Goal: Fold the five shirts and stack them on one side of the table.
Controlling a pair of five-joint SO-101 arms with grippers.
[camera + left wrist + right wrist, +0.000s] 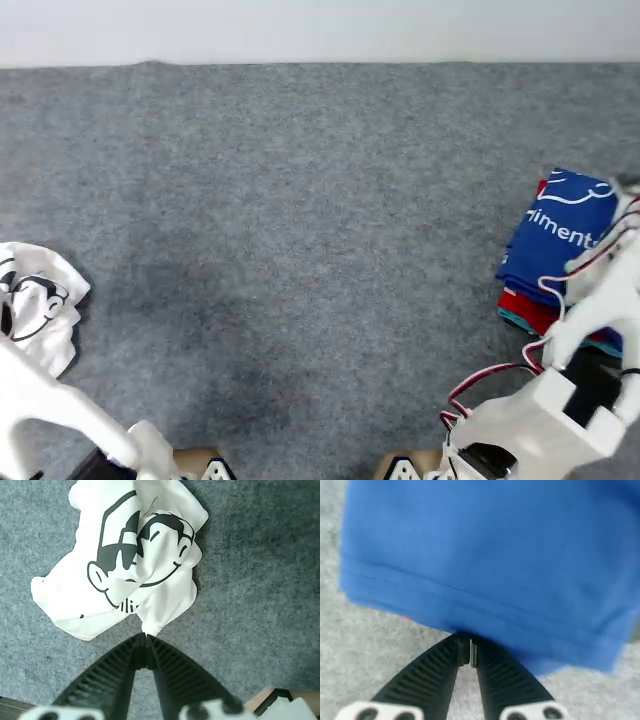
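- Grey mat (300,200) covers the table; a pale wall strip runs along the far edge
- White shirt (130,555) lies crumpled at the left edge of the mat, unfolded; well apart from the stack (555,270) on the right side
- Left gripper (146,639) has its jaws closed and empty above a puckered corner of the white shirt
- Stack: blue shirt (565,225) on top, red shirt (525,308) under it, a teal edge (506,318) at the bottom
- Right arm (560,410) hangs over the near part of the stack and hides it; its wires (490,375) loop beside it
- Right gripper (466,642) has its jaws pressed together, tips touching the blue shirt's hem; can't tell whether cloth is pinched
- Print: white lettering on the blue shirt, partly behind the arm; a black cartoon face on the white shirt, with a few letters below it lost in a fold
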